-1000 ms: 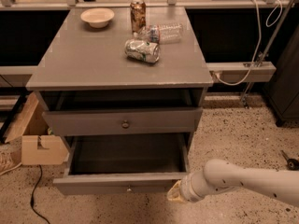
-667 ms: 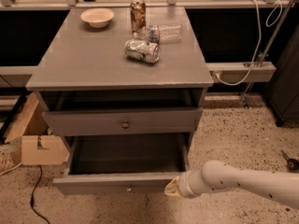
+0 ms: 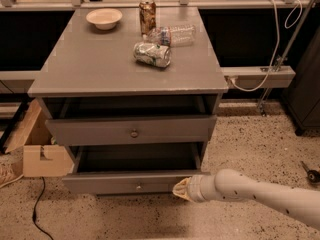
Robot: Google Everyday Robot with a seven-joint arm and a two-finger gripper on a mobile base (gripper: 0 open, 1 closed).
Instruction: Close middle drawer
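While pulled out at lower centre, shows grey box interior: grey wooden middle drawer point(image 3: 115, 183), low front, tiny pale knob. Yellowish-tipped gripper point(image 3: 181, 189) against its right front end; clenched. On grey cabinet top point(image 3: 90, 64): pale round bowl point(image 3: 104, 18), upright brown can point(image 3: 147, 16), crushed can point(image 3: 152, 54), clear plastic bottle point(image 3: 172, 35) lying flat.

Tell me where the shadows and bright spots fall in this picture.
Camera view: the grey wooden middle drawer has a shadowed interior; the grey cabinet top looks brighter toward the back; the robot's pale tool, at the drawer's front right end, is well lit.
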